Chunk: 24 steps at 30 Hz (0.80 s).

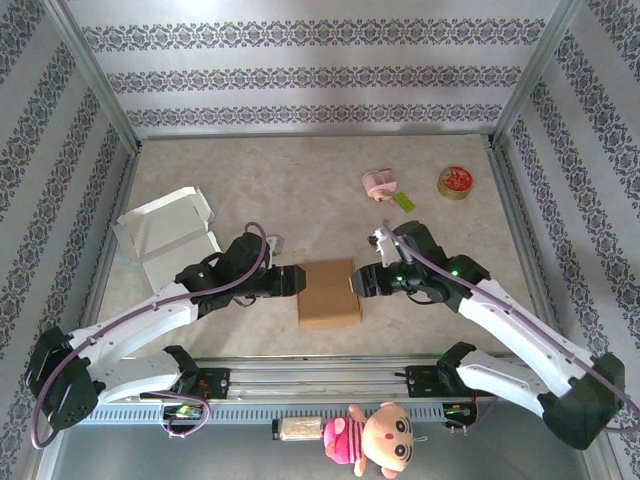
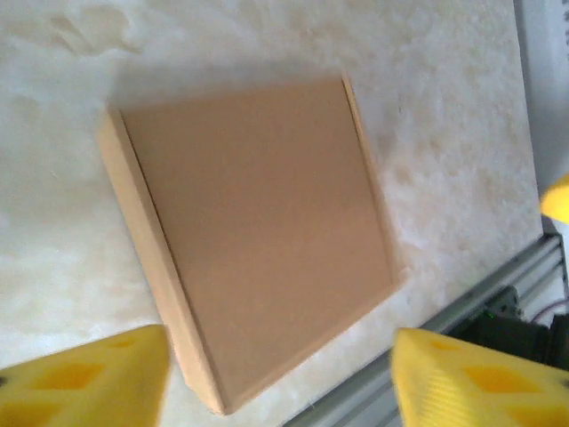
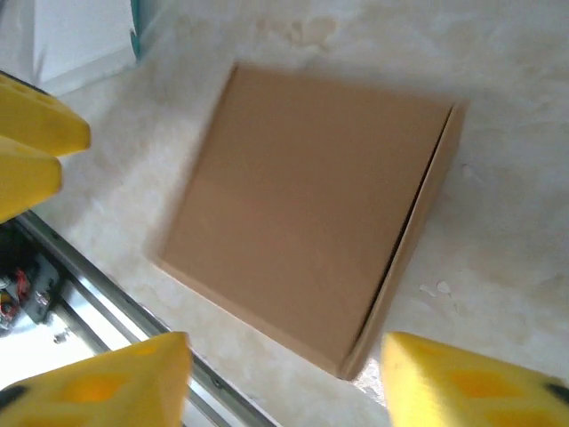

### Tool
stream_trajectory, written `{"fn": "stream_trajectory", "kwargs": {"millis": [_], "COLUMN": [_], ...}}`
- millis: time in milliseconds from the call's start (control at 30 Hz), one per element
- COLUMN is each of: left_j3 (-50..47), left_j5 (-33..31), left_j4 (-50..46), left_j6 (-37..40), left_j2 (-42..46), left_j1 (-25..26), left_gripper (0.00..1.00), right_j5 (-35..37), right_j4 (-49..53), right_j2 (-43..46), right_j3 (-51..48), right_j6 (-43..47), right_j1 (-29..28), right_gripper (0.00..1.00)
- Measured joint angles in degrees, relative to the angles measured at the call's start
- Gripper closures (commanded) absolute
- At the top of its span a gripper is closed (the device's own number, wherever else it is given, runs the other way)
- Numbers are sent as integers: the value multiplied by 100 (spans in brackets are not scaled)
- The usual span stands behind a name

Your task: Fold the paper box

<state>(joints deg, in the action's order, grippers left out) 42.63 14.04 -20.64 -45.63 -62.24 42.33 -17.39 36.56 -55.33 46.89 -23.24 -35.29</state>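
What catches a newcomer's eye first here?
A flat brown box lies closed at the near middle of the table, with the left pincer and right pincer open on either side of it. A white box stands open at the left.

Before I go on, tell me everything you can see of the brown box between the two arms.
The brown box is flat and squarish, plain cardboard by its look, with low side walls. It is closed, and a seam runs along one side where the lid meets the wall. It lies flat on the table, close to the near edge. The left gripper and right gripper flank it, both open, and no finger is seen touching it.
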Motion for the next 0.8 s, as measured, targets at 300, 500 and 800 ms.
{"fn": "stream_trajectory", "kwargs": {"millis": [300, 500, 800], "left_j3": [149, -166, -236], "left_j5": [-122, 98, -144], "left_j4": [151, 837, 1436], "left_j6": [-374, -892, -1307], "left_j2": [-1250, -1792, -2076], "left_j1": [37, 413, 555], "left_gripper": [11, 28, 44], "right_j5": [-568, -1172, -1266], "right_j4": [-417, -446, -964], "right_j2": [-1189, -1576, -1609], "right_j3": [-111, -649, -872], "right_j6": [-363, -361, -1032], "right_j1": [1032, 739, 494], "right_gripper": [19, 34, 45]}}
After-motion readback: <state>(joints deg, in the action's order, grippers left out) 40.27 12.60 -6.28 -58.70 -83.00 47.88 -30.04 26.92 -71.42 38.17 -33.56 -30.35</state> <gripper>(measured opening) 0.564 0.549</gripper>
